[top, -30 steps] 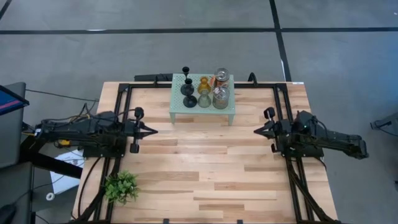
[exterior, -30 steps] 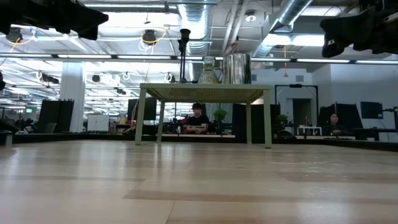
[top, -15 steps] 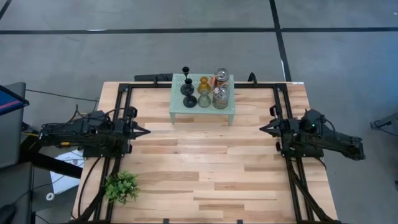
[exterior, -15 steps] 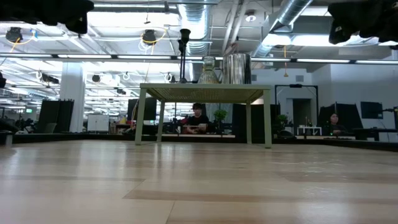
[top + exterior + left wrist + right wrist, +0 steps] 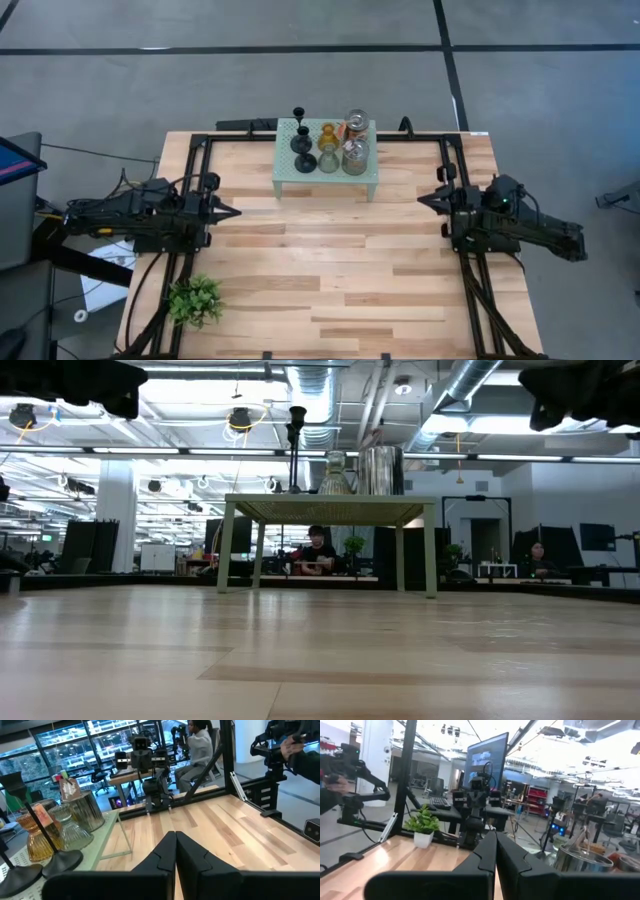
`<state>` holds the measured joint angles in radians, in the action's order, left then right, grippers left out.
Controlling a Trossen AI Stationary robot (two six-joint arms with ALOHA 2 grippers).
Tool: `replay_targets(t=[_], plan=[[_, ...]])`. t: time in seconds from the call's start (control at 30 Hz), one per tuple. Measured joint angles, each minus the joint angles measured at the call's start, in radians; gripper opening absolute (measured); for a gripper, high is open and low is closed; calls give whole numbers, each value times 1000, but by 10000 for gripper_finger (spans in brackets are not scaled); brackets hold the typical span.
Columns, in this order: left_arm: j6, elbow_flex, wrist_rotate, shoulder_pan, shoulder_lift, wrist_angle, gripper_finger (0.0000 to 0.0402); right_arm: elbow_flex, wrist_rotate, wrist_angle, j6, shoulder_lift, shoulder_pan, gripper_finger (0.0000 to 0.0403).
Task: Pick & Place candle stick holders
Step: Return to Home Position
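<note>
Six candle stick holders stand on the mint-green rack (image 5: 290, 182) at the table's far middle: two black ones (image 5: 304, 162), an amber one (image 5: 328, 133), a grey-olive one (image 5: 328, 159) and two clear silvery jars (image 5: 354, 155). The left wrist view shows the amber one (image 5: 37, 837), a silvery jar (image 5: 87, 810) and a black base (image 5: 60, 862). My left gripper (image 5: 237, 212) is shut and empty, left of the rack and nearer. My right gripper (image 5: 421, 199) is shut and empty, right of the rack. Both sets of fingers are closed in the wrist views (image 5: 175, 836) (image 5: 495, 836).
A green leafy plant (image 5: 195, 299) stands near the table's front left corner. Bare wooden table (image 5: 340, 270) lies between the two arms and in front of the rack. Black frame rails run along the table's left and right sides. People sit in the room beyond the table (image 5: 317, 552).
My left gripper has drawn back toward the table's left edge. My right gripper has drawn back toward the right edge and a little toward the far edge, also rolling. The holders and rack have stayed put.
</note>
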<state>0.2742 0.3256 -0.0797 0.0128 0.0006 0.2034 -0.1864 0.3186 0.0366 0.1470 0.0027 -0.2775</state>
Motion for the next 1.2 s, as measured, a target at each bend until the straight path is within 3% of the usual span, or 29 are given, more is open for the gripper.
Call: replay_targets(t=[0.3,0.5,1.2], plan=[[-30,-11,-18,0,0,-2,7,60,100,14,-84,0,2,0],[-75,-50,-45,0,0,-3,8,173,26,180,-96,0,2,0],[-162,-222,9,0,0,-92,4,179,-5,120,-96,0,2,0]])
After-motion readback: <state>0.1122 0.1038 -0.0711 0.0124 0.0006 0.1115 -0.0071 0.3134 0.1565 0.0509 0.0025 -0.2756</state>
